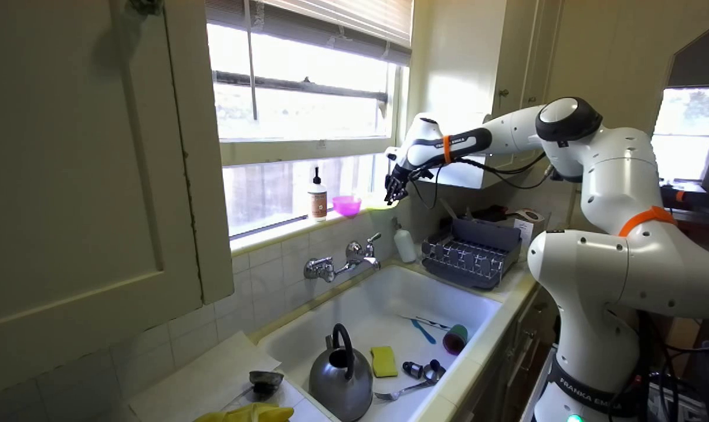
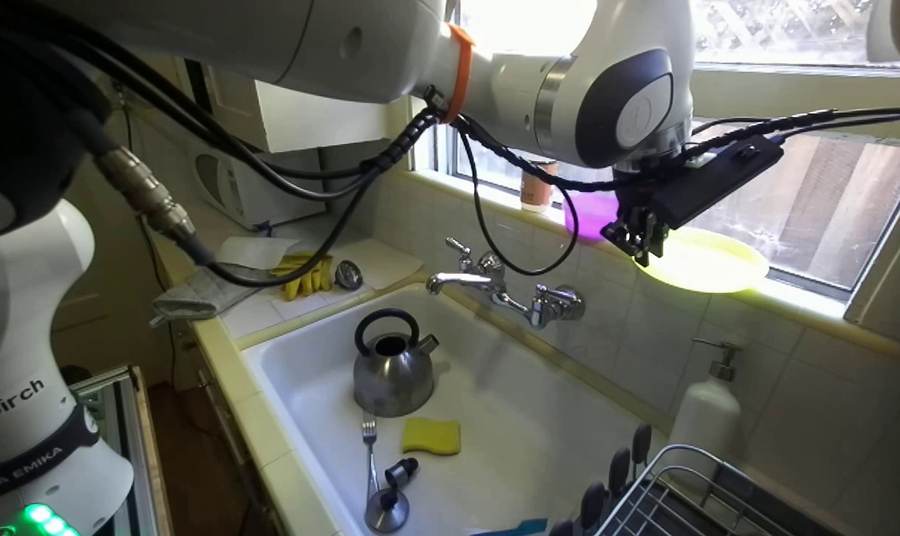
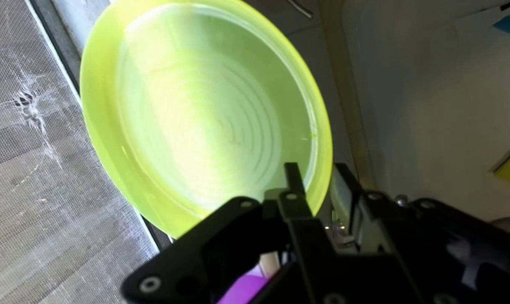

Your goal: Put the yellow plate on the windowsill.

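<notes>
The yellow plate (image 2: 710, 264) is seen at the windowsill (image 1: 272, 239), where part of its rim is shown jutting past the front edge in an exterior view; whether its whole underside is borne by the ledge cannot be told. In the wrist view, the gripper (image 3: 317, 166) is placed right at the rim, with its fingers (image 3: 295, 179) held partway apart, one over the inside of the plate and one beyond the outer edge; whether the rim is touched cannot be told. On one side of the plate a pink bowl (image 1: 346, 205) is found near, with a pump bottle (image 1: 318, 202) beyond it; on the other, a short bare stretch of windowsill is shown. Below, the tiled wall (image 2: 621, 327) is crossed by a faucet (image 2: 468, 280), and open room is given above the sink (image 2: 561, 432). A cable (image 2: 527, 273) is hung in a loop beneath the arm (image 2: 509, 104), before the wall.
</notes>
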You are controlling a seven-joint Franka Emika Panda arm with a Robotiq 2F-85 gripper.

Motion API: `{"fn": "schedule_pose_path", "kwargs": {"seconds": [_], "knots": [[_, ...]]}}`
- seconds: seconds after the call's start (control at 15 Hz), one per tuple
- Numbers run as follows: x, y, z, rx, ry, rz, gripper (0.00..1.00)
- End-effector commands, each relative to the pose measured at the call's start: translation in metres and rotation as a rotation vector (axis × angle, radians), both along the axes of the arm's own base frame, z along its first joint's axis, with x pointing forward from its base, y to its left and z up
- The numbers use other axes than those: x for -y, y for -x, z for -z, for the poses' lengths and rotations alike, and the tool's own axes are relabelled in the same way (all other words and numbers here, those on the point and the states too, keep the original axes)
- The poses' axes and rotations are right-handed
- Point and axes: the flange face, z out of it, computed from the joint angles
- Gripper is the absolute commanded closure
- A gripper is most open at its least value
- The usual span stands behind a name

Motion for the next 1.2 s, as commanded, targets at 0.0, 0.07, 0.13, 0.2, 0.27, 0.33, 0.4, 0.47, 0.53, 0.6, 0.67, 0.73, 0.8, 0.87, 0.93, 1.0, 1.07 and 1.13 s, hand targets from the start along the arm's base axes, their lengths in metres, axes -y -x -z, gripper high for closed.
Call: {"fn": "schedule_pose_path", "kwargs": {"seconds": [0.0,0.07,0.13,0.2,0.27,0.33,0.4,0.47,0.53,0.6,0.67,0.73,0.8,0.87,0.93,1.0,1.07,1.13], "knots": [[0.005,-0.008,0.001,-0.012,0.007,-0.012,0.42],[0.005,-0.008,0.001,-0.01,0.007,-0.013,0.35],[0.005,-0.009,0.0,-0.008,0.007,-0.012,0.28],[0.006,-0.009,0.0,-0.006,0.007,-0.011,0.19],[0.006,-0.01,-0.001,-0.003,0.007,-0.01,0.13],[0.006,-0.01,-0.003,0.002,0.006,-0.009,0.06],[0.006,-0.009,-0.005,0.004,0.003,-0.003,0.01],[0.006,-0.008,-0.009,0.007,-0.006,0.012,0.0],[0.006,-0.007,-0.011,0.007,-0.012,0.029,0.0],[0.004,-0.005,-0.014,0.004,-0.023,0.042,0.0],[0.002,-0.004,-0.016,0.002,-0.026,0.068,0.0],[-0.001,-0.001,-0.018,-0.002,-0.042,0.089,0.0],[-0.004,0.001,-0.021,-0.013,-0.045,0.127,0.0],[-0.006,0.005,-0.023,-0.029,-0.061,0.152,0.0],[-0.009,0.008,-0.024,-0.047,-0.074,0.184,0.0],[-0.011,0.013,-0.027,-0.06,-0.083,0.215,0.0],[-0.013,0.019,-0.029,-0.079,-0.095,0.23,0.0],[-0.014,0.025,-0.031,-0.093,-0.108,0.258,0.0]]}}
